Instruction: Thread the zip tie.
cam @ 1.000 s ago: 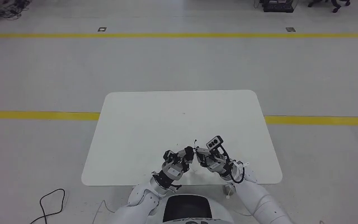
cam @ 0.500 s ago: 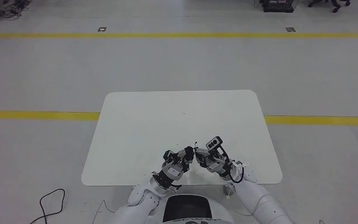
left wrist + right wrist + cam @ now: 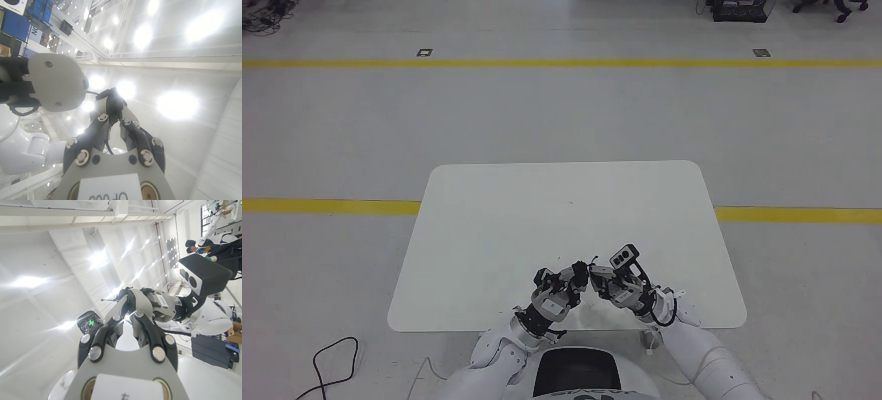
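Note:
Both grippers are held tip to tip just above the front edge of the white table (image 3: pixel 562 200). A thin black zip tie (image 3: pixel 591 261) sticks up between them. My left gripper (image 3: pixel 579 274) is shut on the zip tie (image 3: pixel 108 141), whose strap runs down between its fingers while a thin end reaches toward the other gripper. My right gripper (image 3: pixel 599 284) faces it, fingers drawn together at the tie; a short end of the zip tie (image 3: pixel 109 299) pokes out sideways past the tips. How the tie sits inside the right gripper's (image 3: pixel 127 294) fingers is hidden.
The table top stretches out bare beyond the grippers. Its front edge (image 3: pixel 572 328) lies right below both wrists. Grey floor with yellow lines (image 3: pixel 332 206) surrounds the table.
Hardly anything: the right gripper has edged a touch toward the left one, and the tie's upright end sits slightly lower.

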